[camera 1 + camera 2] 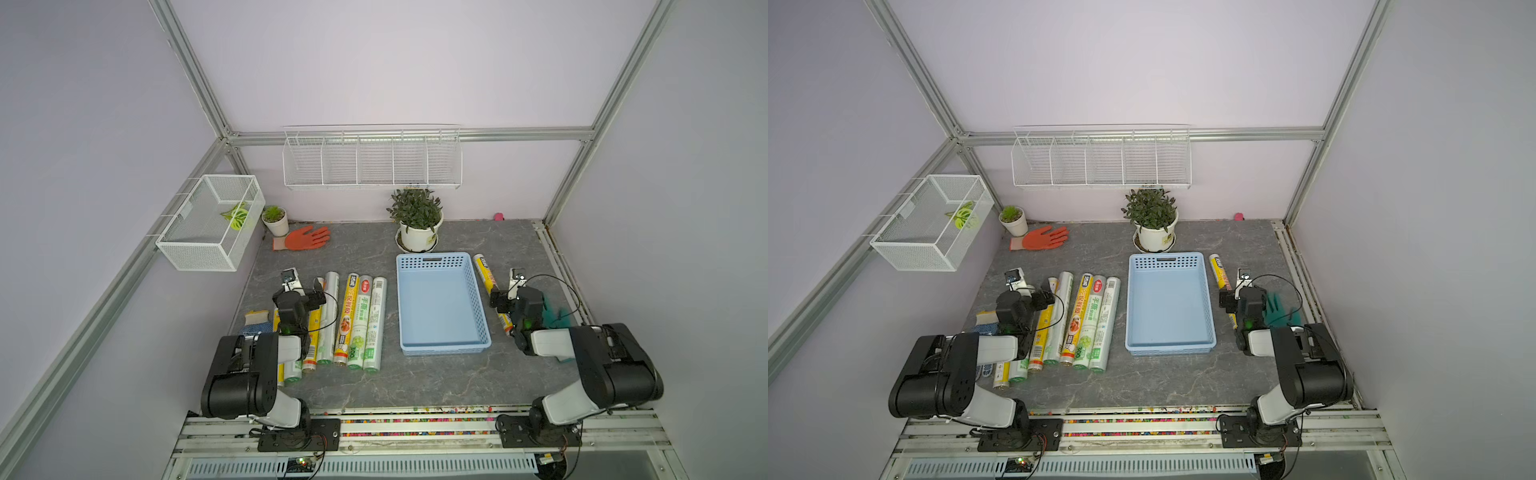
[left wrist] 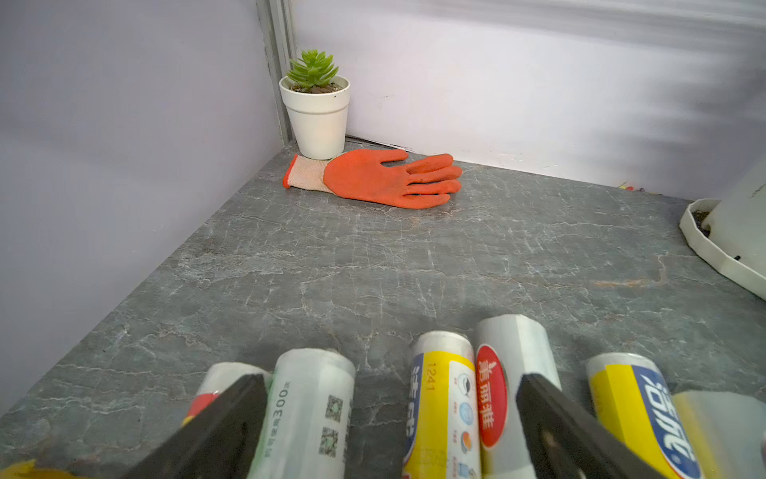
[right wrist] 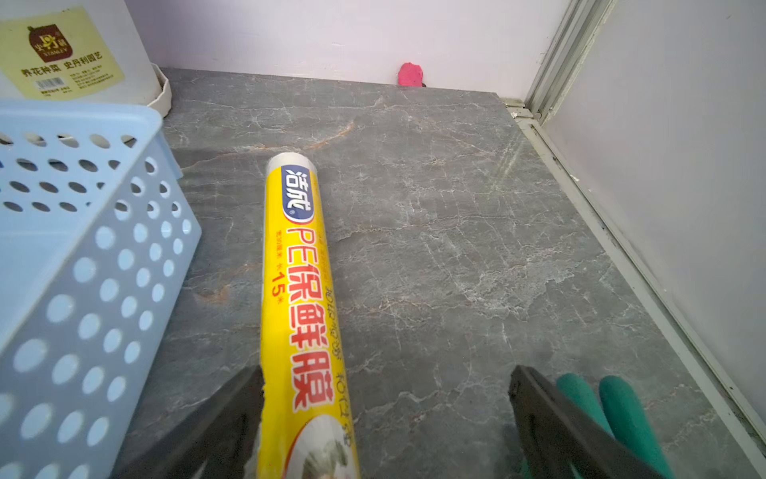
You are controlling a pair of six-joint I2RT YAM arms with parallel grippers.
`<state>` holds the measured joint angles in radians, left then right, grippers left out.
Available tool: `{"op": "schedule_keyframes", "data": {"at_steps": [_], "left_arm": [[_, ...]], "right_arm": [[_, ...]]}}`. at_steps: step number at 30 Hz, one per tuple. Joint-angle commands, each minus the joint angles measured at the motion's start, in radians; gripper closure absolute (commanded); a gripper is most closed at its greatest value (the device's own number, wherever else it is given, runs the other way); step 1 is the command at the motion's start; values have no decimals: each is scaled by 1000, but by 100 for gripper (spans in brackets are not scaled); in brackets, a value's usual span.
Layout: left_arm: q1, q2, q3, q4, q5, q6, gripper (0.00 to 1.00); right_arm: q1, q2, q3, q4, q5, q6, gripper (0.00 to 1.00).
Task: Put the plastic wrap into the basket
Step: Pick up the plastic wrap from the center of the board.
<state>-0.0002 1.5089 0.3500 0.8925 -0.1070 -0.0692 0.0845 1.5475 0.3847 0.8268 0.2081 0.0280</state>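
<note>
Both claws wide, holding nothing. Left gripper (image 2: 389,385) over packed plastic wrap rolls (image 1: 352,320), beside the empty basket (image 1: 444,349): may pinch two, scatter neighbours. Right gripper (image 3: 387,373): lone yellow roll (image 3: 296,265) off-centre, green glove (image 3: 613,414) close; could snag

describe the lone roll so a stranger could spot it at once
Find the light blue basket on the grey table. One yellow roll lies alone along its right side. Every other roll sits in the row on its left.

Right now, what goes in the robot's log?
basket: empty | roll row: on table | lone yellow roll: on table | left jaws: open above row | right jaws: open over lone roll
</note>
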Motion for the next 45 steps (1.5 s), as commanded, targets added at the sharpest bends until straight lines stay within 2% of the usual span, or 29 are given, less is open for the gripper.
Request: {"op": "schedule_keyframes", "data": {"at_steps": [1,17,19,21,23,24,26,27,28,29,30,33,36,37,39,43,45], "left_arm": [[0,-1,23,-10,19,19,0],[0,-4,19,-8,21,21,0],[-2,-32,4,10,43,47,0],[-11,-93,-15,5,4,48,0],[-11,-204,7,-128,-50,8,0],[-11,-275,36,-256,-80,-46,0],[-9,-379,102,-454,-87,-114,0],[-10,-422,136,-533,-68,-152,0],[-9,-458,161,-602,-48,-205,0],[-10,-485,174,-640,-25,-254,0],[-10,-511,182,-665,18,-305,0],[-9,-545,171,-688,172,-439,0],[-10,-501,169,-599,457,-488,0],[-22,-469,191,-603,542,-508,0],[-100,-412,243,-660,579,-497,0],[-346,-299,387,-832,455,-431,0],[-453,-240,463,-903,411,-420,0]], "right_arm": [[-4,-20,13,-2,-6,-9,2],[-24,-27,19,-19,-17,4,2],[-24,-43,5,-3,-26,-6,2],[-21,-86,-12,16,-25,-16,2],[-22,-168,28,-141,16,4,2],[-22,-212,75,-303,55,22,2],[-24,-260,201,-619,129,133,2],[-30,-263,263,-780,145,252,2],[-46,-254,327,-919,82,342,2],[-60,-236,372,-1001,-10,357,2],[-67,-209,426,-1088,-92,339,3],[-72,-153,482,-1206,-166,359,3],[-74,-147,494,-1249,-233,333,6],[-74,-151,496,-1260,-247,325,8],[-74,-158,496,-1265,-281,305,12],[-71,-129,525,-1294,-329,284,17],[-73,-102,550,-1318,-314,279,20]]}}
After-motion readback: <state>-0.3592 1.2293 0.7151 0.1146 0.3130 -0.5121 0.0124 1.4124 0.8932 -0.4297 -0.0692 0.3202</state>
